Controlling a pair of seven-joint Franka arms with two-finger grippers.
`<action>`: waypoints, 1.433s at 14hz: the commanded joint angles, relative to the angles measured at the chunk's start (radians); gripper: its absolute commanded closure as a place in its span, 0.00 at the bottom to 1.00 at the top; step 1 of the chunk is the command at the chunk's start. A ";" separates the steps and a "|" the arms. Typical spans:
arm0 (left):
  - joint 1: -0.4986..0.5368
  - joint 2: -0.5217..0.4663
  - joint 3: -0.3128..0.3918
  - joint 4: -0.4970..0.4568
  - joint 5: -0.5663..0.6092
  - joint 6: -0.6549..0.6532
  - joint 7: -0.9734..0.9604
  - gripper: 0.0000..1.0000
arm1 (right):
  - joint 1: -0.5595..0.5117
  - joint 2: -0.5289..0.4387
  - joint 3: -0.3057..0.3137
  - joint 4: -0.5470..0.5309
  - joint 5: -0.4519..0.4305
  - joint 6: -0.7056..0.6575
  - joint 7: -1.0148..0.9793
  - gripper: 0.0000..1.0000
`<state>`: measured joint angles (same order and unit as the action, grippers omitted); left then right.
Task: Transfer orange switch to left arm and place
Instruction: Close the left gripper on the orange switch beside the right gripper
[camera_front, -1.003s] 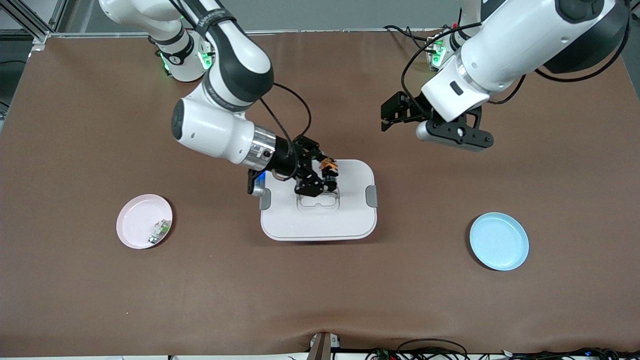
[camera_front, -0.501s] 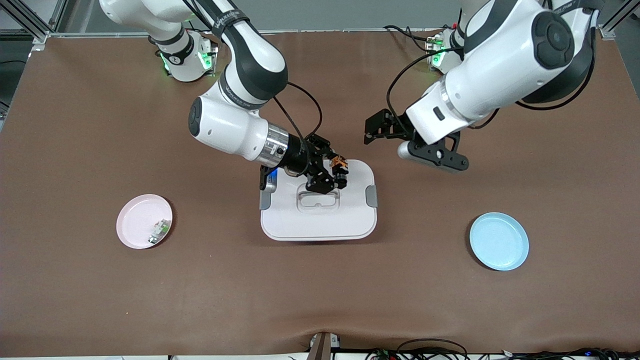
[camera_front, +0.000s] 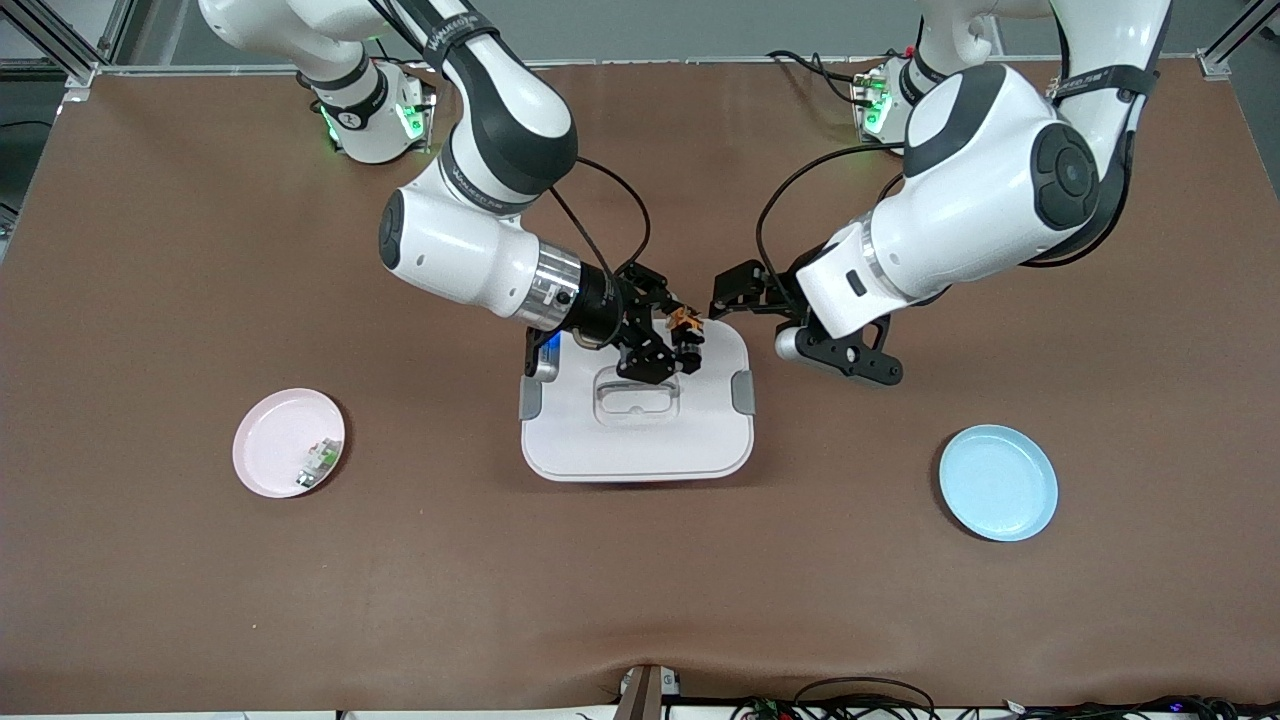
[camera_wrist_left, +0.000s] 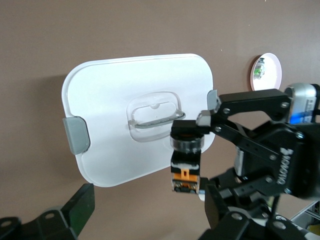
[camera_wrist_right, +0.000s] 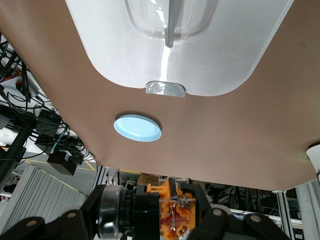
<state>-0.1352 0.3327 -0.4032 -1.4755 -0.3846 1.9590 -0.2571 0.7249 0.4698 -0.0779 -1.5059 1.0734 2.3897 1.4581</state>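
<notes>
Orange switch (camera_front: 685, 322) sat clamped between the fingers of my right gripper (camera_front: 672, 345), held in the air over the edge of the box (camera_front: 640, 440) nearest the robot bases. My left gripper (camera_front: 722, 298) hovered just beside that same edge, fingers spread apart, close to the switch but not touching it. I saw a pink plate (camera_front: 276, 450) toward the right arm's end and a blue plate (camera_front: 998, 483) toward the left arm's end.
</notes>
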 joint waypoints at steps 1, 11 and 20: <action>0.000 -0.014 -0.008 -0.041 -0.049 0.055 0.013 0.06 | 0.016 -0.003 -0.009 0.016 0.019 0.002 0.021 0.66; -0.023 -0.006 -0.020 -0.072 -0.065 0.119 -0.004 0.15 | 0.016 0.000 -0.011 0.016 0.017 0.003 0.018 0.66; -0.040 0.020 -0.020 -0.071 -0.065 0.166 -0.005 0.32 | 0.016 0.000 -0.011 0.016 0.017 0.003 0.018 0.66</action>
<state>-0.1687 0.3495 -0.4222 -1.5460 -0.4283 2.0959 -0.2613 0.7295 0.4698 -0.0786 -1.4985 1.0751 2.3897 1.4641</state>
